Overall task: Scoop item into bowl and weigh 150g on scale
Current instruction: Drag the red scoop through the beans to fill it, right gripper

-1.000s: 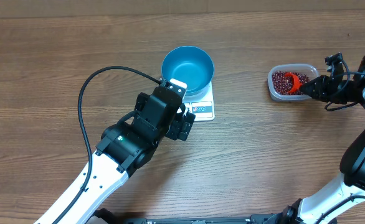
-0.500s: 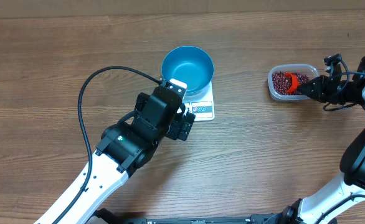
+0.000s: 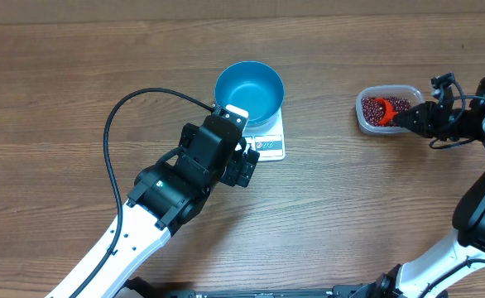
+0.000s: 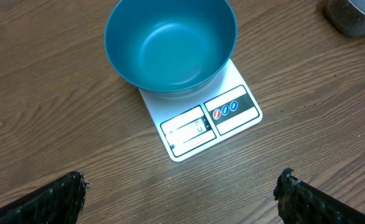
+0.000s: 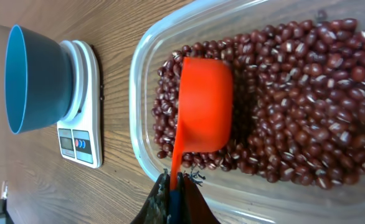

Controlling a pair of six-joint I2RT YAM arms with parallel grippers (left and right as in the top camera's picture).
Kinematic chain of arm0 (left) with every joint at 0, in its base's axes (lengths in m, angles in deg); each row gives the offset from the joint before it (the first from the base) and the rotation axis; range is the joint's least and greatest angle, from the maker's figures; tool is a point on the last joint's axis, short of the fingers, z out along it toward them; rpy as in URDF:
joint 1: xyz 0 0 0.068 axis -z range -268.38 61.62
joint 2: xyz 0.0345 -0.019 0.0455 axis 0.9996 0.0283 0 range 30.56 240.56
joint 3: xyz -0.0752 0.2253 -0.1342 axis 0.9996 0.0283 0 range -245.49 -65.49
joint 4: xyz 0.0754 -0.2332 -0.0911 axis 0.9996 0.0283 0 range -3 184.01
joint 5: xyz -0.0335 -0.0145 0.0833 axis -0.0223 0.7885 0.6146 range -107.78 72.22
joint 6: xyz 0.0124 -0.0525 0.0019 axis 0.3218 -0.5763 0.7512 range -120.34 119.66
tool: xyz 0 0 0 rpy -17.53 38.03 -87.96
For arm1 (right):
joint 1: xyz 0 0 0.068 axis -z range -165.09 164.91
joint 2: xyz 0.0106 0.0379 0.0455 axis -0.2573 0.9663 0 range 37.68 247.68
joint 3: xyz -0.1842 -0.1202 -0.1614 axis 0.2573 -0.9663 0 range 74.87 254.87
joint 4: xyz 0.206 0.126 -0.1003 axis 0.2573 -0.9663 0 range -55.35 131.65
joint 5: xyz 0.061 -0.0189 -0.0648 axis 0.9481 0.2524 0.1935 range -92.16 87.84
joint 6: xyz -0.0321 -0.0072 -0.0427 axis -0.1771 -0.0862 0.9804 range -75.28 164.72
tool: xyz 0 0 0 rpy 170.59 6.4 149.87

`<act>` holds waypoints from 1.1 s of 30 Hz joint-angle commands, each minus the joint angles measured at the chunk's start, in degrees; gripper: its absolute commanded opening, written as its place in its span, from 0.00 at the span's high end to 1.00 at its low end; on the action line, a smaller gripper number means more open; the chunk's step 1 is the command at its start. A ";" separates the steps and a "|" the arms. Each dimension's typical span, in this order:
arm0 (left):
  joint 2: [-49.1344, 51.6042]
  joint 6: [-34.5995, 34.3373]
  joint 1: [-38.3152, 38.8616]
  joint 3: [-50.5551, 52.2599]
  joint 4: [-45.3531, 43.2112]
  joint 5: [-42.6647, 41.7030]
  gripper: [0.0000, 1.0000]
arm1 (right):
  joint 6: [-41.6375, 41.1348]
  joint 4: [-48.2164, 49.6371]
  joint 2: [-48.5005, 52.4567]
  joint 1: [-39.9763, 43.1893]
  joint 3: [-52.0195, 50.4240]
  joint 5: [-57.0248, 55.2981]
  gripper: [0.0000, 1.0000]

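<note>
The teal-blue bowl (image 3: 249,91) (image 4: 170,42) (image 5: 36,78) stands empty on the white scale (image 3: 269,146) (image 4: 210,121) (image 5: 80,140) at mid-table. Just short of the scale's display edge hovers my left gripper (image 4: 181,194), open, with nothing between its fingers (image 4: 55,199). At the right, dark red beans (image 3: 400,103) (image 5: 294,106) fill a clear tub (image 3: 367,122) (image 5: 142,99). My right gripper (image 3: 408,118) (image 5: 176,180) is shut on the handle of an orange scoop (image 3: 383,108) (image 5: 204,112), whose cup lies on its side in the beans.
A black cable (image 3: 118,124) loops over the table left of the left arm. Bare wood lies between the scale and the tub. The right arm (image 3: 482,207) reaches in from the lower right corner.
The orange scoop has shifted slightly within the tub. The left arm has not moved.
</note>
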 commanded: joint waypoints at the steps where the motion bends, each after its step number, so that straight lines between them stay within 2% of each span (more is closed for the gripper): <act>1: 0.31 -0.79 -0.33 -0.50 -0.22 1.16 0.00 | 0.02 -0.55 0.66 2.16 -0.31 4.81 0.96; 17: 1.20 -0.79 -0.39 -0.50 -0.24 1.16 0.01 | 0.28 -3.82 0.66 7.87 -0.31 12.39 0.96; 33: 1.20 -0.79 -0.37 -0.50 -0.22 1.16 0.00 | 0.26 -6.49 0.66 8.09 -0.31 19.54 0.96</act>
